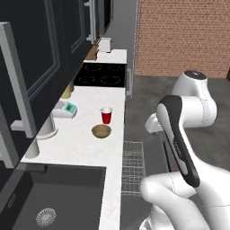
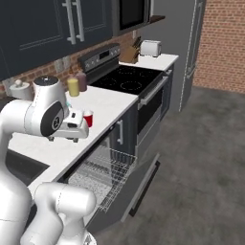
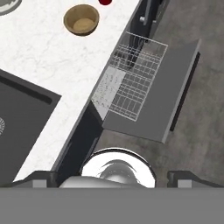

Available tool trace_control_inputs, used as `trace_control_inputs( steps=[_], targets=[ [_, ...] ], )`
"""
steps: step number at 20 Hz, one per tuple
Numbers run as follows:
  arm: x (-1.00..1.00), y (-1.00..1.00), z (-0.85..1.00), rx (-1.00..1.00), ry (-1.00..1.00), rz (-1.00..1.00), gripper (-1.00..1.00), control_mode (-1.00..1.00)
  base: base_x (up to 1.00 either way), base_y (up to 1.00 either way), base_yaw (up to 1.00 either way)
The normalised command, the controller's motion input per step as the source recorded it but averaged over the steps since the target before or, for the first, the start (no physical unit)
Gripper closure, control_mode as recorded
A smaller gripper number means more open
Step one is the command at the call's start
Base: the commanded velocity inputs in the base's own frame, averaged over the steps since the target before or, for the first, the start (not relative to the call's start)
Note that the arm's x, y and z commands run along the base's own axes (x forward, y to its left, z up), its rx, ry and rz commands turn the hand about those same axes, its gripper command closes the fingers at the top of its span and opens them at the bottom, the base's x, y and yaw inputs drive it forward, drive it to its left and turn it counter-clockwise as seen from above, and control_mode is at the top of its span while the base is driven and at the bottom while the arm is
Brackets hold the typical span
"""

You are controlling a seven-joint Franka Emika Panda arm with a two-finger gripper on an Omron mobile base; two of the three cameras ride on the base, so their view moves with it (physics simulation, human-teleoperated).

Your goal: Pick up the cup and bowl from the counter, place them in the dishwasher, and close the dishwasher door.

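red against white stone: from the left base view the cup (image 1: pixel 106 115) stands upright on the counter (image 1: pixel 81 148), near its front edge, with the bowl (image 1: pixel 101 131) just beside it on the side toward the sink (image 1: pixel 49 197). the two look close but apart. my arm is folded up over the floor, off the counter's edge, and below that edge the wire rack (image 1: pixel 132 166) pokes out.

from the right base view the cup (image 2: pixel 88 118) peeks out past my wrist, and the dishwasher (image 2: pixel 107 177) sits under the counter with its rack (image 2: pixel 103 172) pulled out and the dishwasher door (image 2: pixel 143 184) dropped down. nothing is loaded in the rack that i can see.

from the hand view i look down from well above: the bowl (image 3: pixel 81 19) on the counter near the top, a sliver of the cup (image 3: pixel 105 1) at the very edge, the rack (image 3: pixel 131 85) over the open door (image 3: pixel 168 103). my claw (image 3: pixel 112 179) shows just two dark tips, well apart at the bottom, with nothing between them, so i judge it released and empty.

i judge the cup comes first. i should swing over the counter, come straight down over it, and close across its tapered wall without nudging the bowl.
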Motion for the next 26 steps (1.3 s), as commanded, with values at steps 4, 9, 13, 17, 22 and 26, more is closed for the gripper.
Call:
trace_control_inputs(
  steps=[4, 9, 13, 17, 22, 26],
  targets=[
    [0.0, 0.0, 0.0, 0.0, 0.0, 0.0, -1.0, 1.0, 0.2, 0.03, 0.34],
    [0.0, 0.0, 0.0, 0.0, 0.0, 0.0, -1.0, 1.0, 0.37, 0.0, 0.32],
    [0.23, 0.0, -0.05, 0.02, 0.01, 0.04, -1.0, -1.0, 0.62, 0.0, 0.17],
    [0.85, 0.0, -0.12, 0.13, 0.01, 0.12, -1.0, -1.0, 0.0, 0.0, 0.0],
    [0.99, 0.07, -0.22, 0.14, 0.03, 0.01, -1.0, -1.0, 0.0, 0.0, 0.0],
    [1.0, 0.06, -0.22, 0.12, 0.0, 0.0, -1.0, -1.0, 0.0, 0.0, 0.0]
  ],
)
